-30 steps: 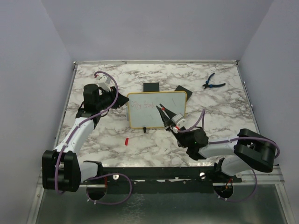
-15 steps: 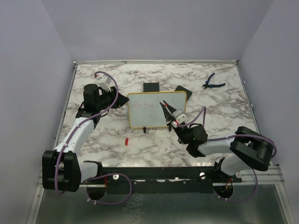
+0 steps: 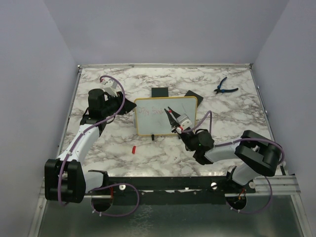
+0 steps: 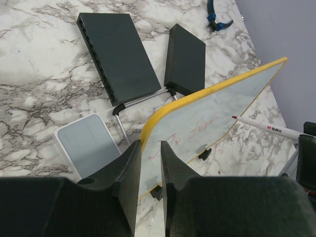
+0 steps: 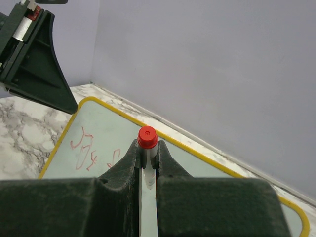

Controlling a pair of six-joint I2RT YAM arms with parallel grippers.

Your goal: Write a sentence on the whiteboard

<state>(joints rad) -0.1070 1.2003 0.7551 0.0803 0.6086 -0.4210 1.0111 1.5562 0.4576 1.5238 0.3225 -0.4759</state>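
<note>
The whiteboard (image 3: 185,109) stands upright mid-table, white with a yellow frame and black feet. My left gripper (image 3: 130,107) is shut on its left edge; in the left wrist view the fingers straddle the yellow rim (image 4: 150,148). My right gripper (image 3: 172,117) is shut on a white marker (image 5: 147,137) whose red end shows between the fingers. The marker (image 4: 269,130) points its tip at the board's face; contact is unclear. The sentence (image 3: 149,112) is faint red scribble on the board's left half, also seen as the red scribble (image 5: 84,147) in the right wrist view.
Two small black squares (image 3: 159,92) (image 3: 193,96) lie behind the board. Blue pliers (image 3: 224,86) rest at the far right. A small red cap (image 3: 134,149) lies in front of the board. A small white-rimmed grey panel (image 4: 86,143) sits behind the board's left edge.
My right gripper has moved a short way and slightly down at the board with the marker. The left gripper and the board have stayed where they were.
</note>
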